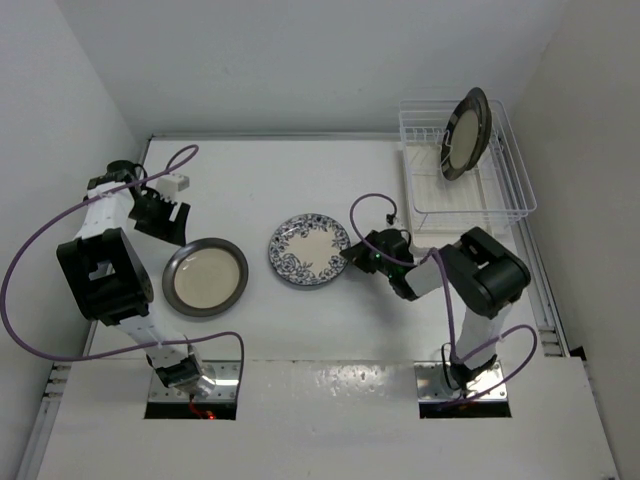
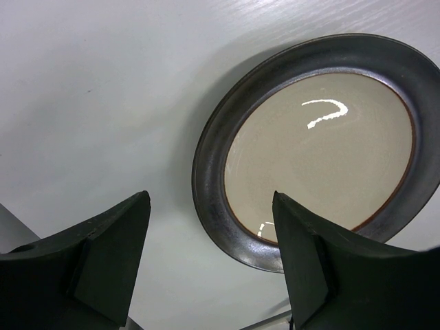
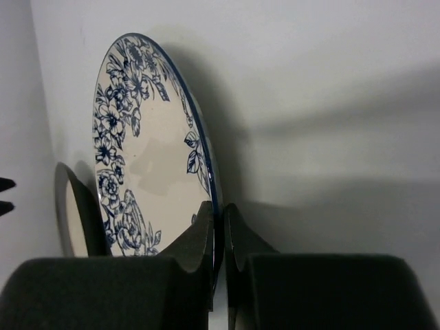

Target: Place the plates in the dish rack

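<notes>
The blue floral plate (image 1: 309, 249) lies mid-table. My right gripper (image 1: 354, 255) is shut on its right rim; in the right wrist view the jaws (image 3: 218, 227) pinch the plate's edge (image 3: 137, 158). A cream plate with a dark rim (image 1: 206, 276) lies flat at the left and shows in the left wrist view (image 2: 323, 148). My left gripper (image 1: 175, 217) is open and empty just behind it, its fingers (image 2: 110, 254) above bare table. A dark-rimmed plate (image 1: 465, 133) stands on edge in the white wire dish rack (image 1: 515, 165) at the back right.
A small white block (image 1: 175, 184) is part of the left arm at the back left. White walls close in the table on three sides. The dark-rimmed plate's edge also shows at the far left of the right wrist view (image 3: 69, 213).
</notes>
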Controlling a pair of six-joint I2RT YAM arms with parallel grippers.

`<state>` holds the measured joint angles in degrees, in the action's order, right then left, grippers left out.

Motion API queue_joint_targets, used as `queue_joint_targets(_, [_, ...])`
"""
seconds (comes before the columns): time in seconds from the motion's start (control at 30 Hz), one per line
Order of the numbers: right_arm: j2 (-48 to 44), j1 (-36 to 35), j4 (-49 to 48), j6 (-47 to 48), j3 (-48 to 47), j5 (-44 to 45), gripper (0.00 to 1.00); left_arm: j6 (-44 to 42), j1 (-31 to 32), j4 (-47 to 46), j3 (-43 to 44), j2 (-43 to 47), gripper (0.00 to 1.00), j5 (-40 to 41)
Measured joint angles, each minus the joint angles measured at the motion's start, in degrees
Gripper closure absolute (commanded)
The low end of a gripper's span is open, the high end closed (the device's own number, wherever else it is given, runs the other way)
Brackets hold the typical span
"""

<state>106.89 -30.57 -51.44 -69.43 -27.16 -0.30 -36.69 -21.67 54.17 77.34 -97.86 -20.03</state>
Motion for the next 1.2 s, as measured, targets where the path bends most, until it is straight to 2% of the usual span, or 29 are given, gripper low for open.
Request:
queue_joint_targets(0.2, [-12.9, 0.3, 16.9, 15.1, -5.9, 3.5, 1.0, 1.4, 0.2, 0.2, 1.0, 0.1, 0.23, -0.2])
queue_joint_targets(0.37, [-18.6, 3.3, 24.0, 23.6, -8.7, 5.3, 1.0, 1.7, 1.2, 0.2, 1.7, 0.7, 0.23, -0.6])
queue_joint_targets(0.77, [-23.6, 5.4, 32.7, 33.6, -10.4, 6.7, 1.0, 2.7, 1.9, 0.2, 1.7, 0.9, 0.23, -0.8])
queue_joint_targets(1.2, [-24.5, 7.4, 34.0, 38.7, -18.1, 6.8, 1.0, 2.7, 1.9, 0.2, 1.7, 0.9, 0.23, -0.8])
